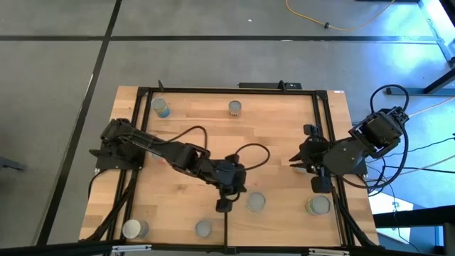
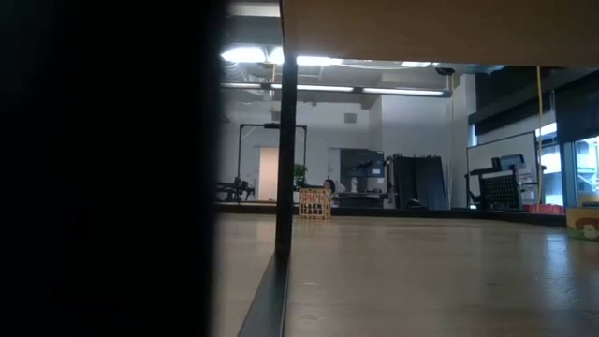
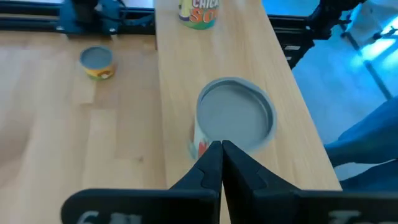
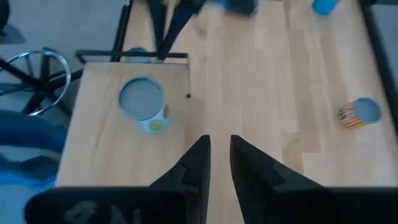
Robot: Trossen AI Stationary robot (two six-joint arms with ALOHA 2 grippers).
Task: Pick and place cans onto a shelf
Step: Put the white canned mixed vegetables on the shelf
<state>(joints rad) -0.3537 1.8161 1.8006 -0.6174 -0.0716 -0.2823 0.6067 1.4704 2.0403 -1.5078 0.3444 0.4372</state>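
The shelf (image 1: 284,224) is a pale wood panel at the table's near right, also in the left wrist view (image 3: 180,93) and the right wrist view (image 4: 99,143). Two cans stand upright on it: a grey-topped can (image 3: 235,121) (image 1: 256,202) (image 4: 143,102) and a yellow-green soup can (image 1: 318,205) (image 3: 199,12). My left gripper (image 3: 221,152) (image 1: 240,190) is shut, and its tips are just short of the grey-topped can's rim near the table's middle. My right gripper (image 4: 217,149) (image 1: 298,158) hangs open over the table's right part with nothing between its fingers.
More cans stand on the plank tabletop: a blue one (image 1: 161,108) (image 4: 323,6) and a striped one (image 1: 235,108) (image 4: 357,112) at the far side, two (image 1: 204,228) (image 1: 134,228) at the near edge, a yellow-labelled one (image 3: 96,62) beside the shelf. A black frame (image 1: 142,89) rims the table.
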